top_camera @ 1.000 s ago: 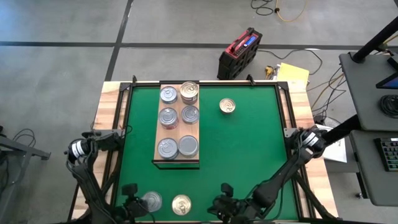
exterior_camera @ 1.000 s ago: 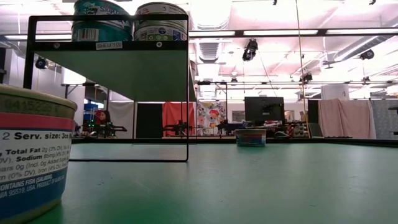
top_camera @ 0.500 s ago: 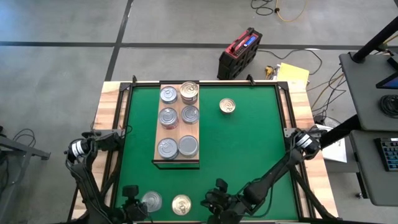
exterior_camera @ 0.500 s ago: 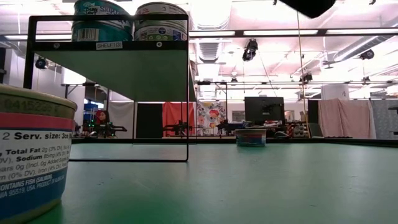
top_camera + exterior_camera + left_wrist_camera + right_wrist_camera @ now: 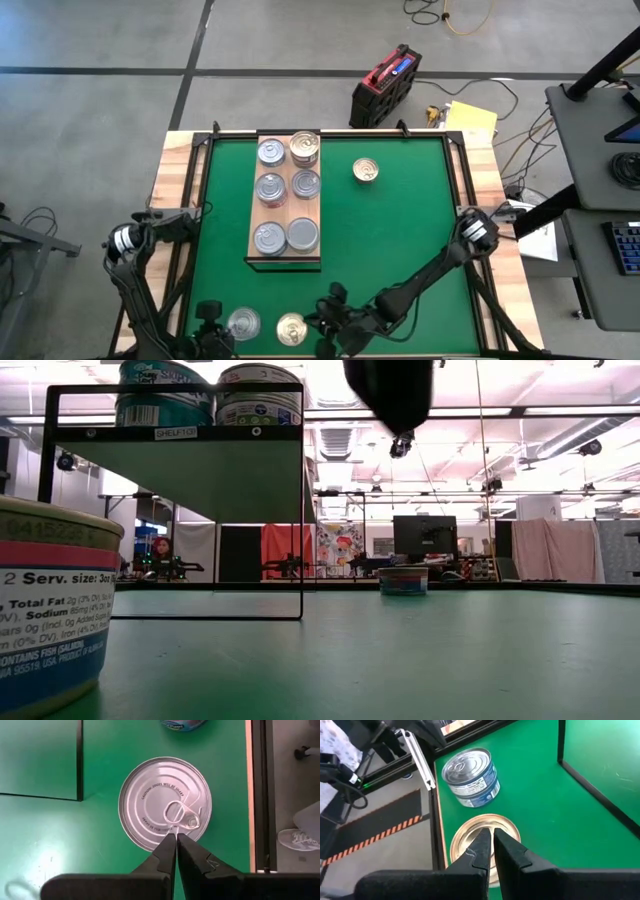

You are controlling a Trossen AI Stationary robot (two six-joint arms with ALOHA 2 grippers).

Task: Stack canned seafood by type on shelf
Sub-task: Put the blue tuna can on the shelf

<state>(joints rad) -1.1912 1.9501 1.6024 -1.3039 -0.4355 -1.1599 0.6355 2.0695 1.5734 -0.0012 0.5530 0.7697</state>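
Note:
The shelf [image 5: 253, 214] is a light wooden board on a black frame [image 5: 175, 432], standing left of the mat's middle, with several tins of canned seafood on top. Two more tins stand on the mat by the near edge: a silver-lidded one [image 5: 243, 323] and, to its right, a gold-lidded one [image 5: 291, 329]. A third tin, gold-lidded [image 5: 366, 171], stands alone on the mat to the right of the shelf, near the far side. My left gripper [image 5: 176, 839] hangs shut over the silver lid [image 5: 165, 810]. My right gripper [image 5: 490, 840] is shut above the gold lid [image 5: 507, 827], slanting down.
In the low view a tin [image 5: 50, 610] fills the near left corner and my right arm [image 5: 390, 390] hangs in from the top. The mat is bordered by a black rail and wooden edge [image 5: 480, 190]. Bare green mat [image 5: 400, 240] lies right of the shelf.
My right gripper has swept along the near edge toward the table's left and sunk, coming above the gold-lidded tin there; it has come into the low view from the top. It has stayed shut. No tin has moved.

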